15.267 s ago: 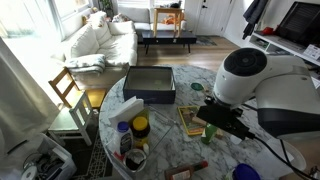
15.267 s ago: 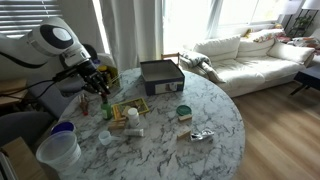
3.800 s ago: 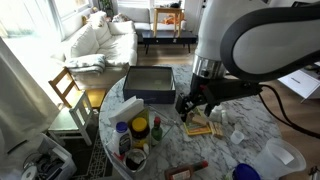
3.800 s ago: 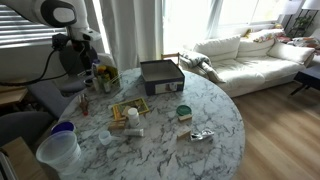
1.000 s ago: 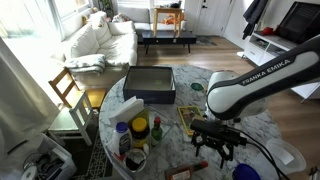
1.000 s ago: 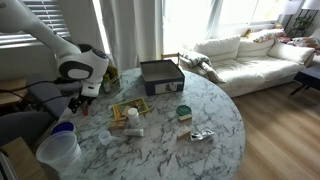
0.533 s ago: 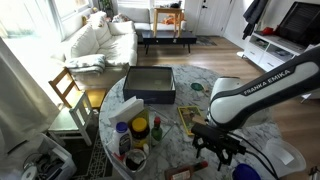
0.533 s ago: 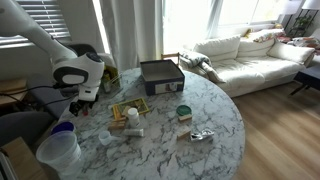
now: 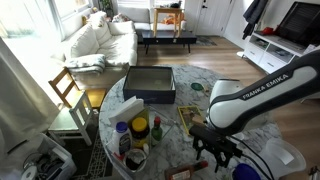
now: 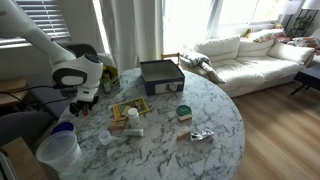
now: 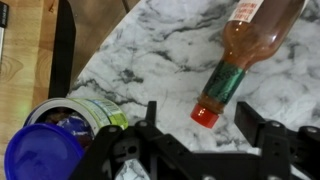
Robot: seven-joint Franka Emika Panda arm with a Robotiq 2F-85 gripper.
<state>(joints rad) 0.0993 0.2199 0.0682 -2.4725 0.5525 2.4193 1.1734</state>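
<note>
Orange bottle (image 11: 247, 45) flat on its side on the marble counter (image 11: 150, 50), red cap (image 11: 205, 113) pointing toward the gripper (image 11: 208, 128). Gripper released, jaws spread wide, nothing pinched. Cap sits just ahead of the gap betw. the fingers; contact w/ the bottle can't be made out. Hovering low over the counter's edge in an exterior view (image 10: 78, 103), arm (image 10: 75, 74) bent above it.

Just beside the gripper in the wrist view: blue lid (image 11: 40, 155) and next to it a can w/ a green-white label (image 11: 95, 115), both apart from the bottle.

Further out on the counter: black box (image 9: 150, 84) toward the far side, yellow-capped bottle (image 9: 141, 125) near the rim, green tin (image 10: 184, 112) approx. mid-counter. Beyond the counter, white sofa (image 10: 250, 55) by the windows.
</note>
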